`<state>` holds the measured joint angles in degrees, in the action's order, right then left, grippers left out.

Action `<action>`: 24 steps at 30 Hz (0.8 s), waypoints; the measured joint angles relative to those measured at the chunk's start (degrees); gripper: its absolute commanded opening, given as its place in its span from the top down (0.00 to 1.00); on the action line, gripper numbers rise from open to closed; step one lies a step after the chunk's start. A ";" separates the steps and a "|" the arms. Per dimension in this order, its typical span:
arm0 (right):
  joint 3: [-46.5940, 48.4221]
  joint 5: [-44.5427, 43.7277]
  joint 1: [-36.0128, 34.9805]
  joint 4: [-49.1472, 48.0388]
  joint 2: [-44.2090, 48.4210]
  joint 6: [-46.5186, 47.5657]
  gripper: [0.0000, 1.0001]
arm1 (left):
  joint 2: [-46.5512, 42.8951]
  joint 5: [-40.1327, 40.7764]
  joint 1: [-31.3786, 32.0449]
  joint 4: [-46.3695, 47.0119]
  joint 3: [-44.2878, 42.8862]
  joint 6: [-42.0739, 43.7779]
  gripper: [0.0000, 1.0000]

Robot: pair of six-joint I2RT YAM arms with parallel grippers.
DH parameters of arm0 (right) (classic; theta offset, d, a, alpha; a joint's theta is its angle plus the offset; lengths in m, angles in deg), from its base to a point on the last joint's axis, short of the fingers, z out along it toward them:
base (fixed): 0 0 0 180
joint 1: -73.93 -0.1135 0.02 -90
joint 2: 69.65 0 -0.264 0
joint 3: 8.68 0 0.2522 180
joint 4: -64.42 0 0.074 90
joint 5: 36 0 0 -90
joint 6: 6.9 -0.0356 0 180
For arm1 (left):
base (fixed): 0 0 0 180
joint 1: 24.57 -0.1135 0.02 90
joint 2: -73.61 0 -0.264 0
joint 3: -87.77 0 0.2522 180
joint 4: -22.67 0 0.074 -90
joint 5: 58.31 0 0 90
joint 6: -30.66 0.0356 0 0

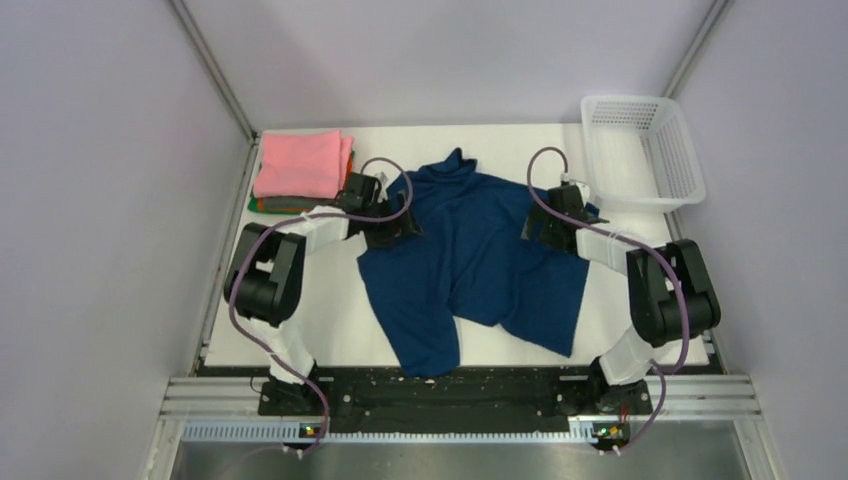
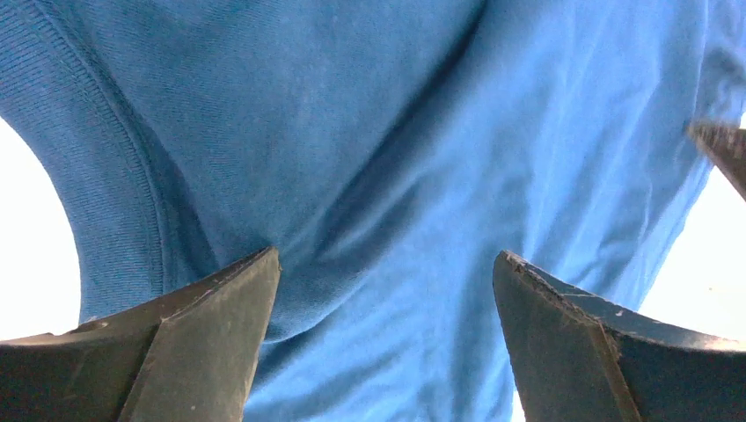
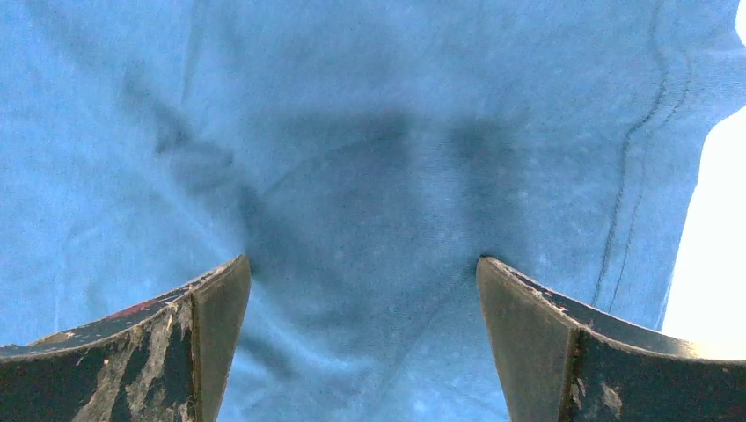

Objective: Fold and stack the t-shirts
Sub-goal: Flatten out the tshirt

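A large navy blue t-shirt point(image 1: 470, 260) lies crumpled in the middle of the white table. My left gripper point(image 1: 392, 228) sits at the shirt's left upper edge, jaws wide open, pressing down on the cloth. In the left wrist view the blue cloth point(image 2: 378, 176) fills the space between the open fingers point(image 2: 220, 343). My right gripper point(image 1: 540, 228) sits at the shirt's right upper edge, also open on the cloth point(image 3: 369, 193), with its fingers point(image 3: 528, 343) set wide apart. A stack of folded shirts, pink point(image 1: 300, 165) on top of orange and green, lies at the back left.
A white plastic lattice basket point(image 1: 640, 150) stands at the back right corner. The table's left edge runs beside the folded stack. Bare white table point(image 1: 320, 330) shows at the front left and front right of the shirt.
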<state>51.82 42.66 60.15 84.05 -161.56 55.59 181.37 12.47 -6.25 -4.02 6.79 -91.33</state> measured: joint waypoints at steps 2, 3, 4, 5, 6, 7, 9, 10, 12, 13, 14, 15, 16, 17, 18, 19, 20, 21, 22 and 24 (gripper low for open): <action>2.19 0.00 1.29 -0.13 -2.03 0.50 0.01 | -4.61 -1.38 -0.59 2.49 6.69 -1.18 0.02; 3.23 -0.02 1.66 0.00 -2.95 0.90 0.01 | -6.97 -1.92 -0.55 3.54 9.90 -1.66 0.01; 4.26 -0.15 1.90 0.33 -3.80 1.09 0.01 | -9.86 -2.21 -0.22 4.24 13.57 -2.49 0.01; 5.62 -0.28 1.97 1.01 -4.74 1.46 0.01 | -12.87 -2.23 0.37 3.91 16.76 -3.23 0.01; 6.43 -0.39 1.99 1.46 -5.33 1.81 0.01 | -15.13 -1.97 1.03 2.91 18.78 -3.76 0.01; 7.45 -0.42 2.01 2.38 -5.92 2.05 0.01 | -17.57 -1.46 2.05 0.83 20.63 -4.37 0.01; 9.99 -0.44 2.05 4.44 -7.23 2.91 0.01 | -20.37 -0.57 3.87 -2.78 22.05 -5.18 0.01; 11.34 -0.33 2.08 5.20 -7.80 3.28 0.01 | -21.38 -0.11 4.92 -5.18 22.25 -5.51 0.01; 14.53 0.59 2.19 6.47 -8.41 4.15 0.01 | -22.67 0.76 6.88 -9.07 22.23 -5.92 0.01; 15.58 1.11 2.19 6.54 -8.35 4.52 0.01 | -23.02 1.11 7.67 -10.88 21.90 -6.03 0.01; 16.28 1.70 2.19 6.23 -8.15 4.90 0.01 | -23.06 1.42 8.15 -12.28 21.27 -6.03 0.01; 16.41 2.21 2.16 5.62 -7.80 5.18 0.01 | -22.93 2.16 8.50 -13.88 20.00 -5.97 0.01; 16.22 2.73 1.99 5.40 -7.19 5.49 0.01 | -22.53 3.26 8.61 -15.43 17.94 -5.79 0.01; 15.13 3.43 1.68 4.66 -6.14 5.86 0.01 | -21.79 4.26 8.55 -16.57 15.54 -5.55 0.01; 13.94 3.80 1.49 4.11 -5.14 6.01 0.01 | -20.11 5.27 8.50 -17.84 11.72 -5.16 0.01; 12.31 4.33 1.25 3.48 -3.89 6.14 0.01 | -18.03 5.88 8.44 -18.32 7.78 -4.63 0.01; 9.62 5.33 0.81 2.71 -2.14 6.32 0.01 | -15.08 6.56 8.37 -18.58 2.95 -3.80 0.01; 7.87 5.73 0.46 2.62 -1.01 6.36 0.01 | -11.85 7.08 8.35 -18.47 -2.01 -2.80 0.01; 5.53 6.67 0.02 1.97 0.13 6.34 0.01 | -9.14 7.65 8.33 -18.53 -5.99 -1.99 0.01; 1.92 7.85 -0.46 1.22 1.22 6.27 0.01 | -2.32 9.05 8.33 -18.60 -15.47 0.24 0.01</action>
<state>53.74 50.51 59.69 85.28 -160.34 61.86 179.06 21.52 2.08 -22.62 -8.69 -91.09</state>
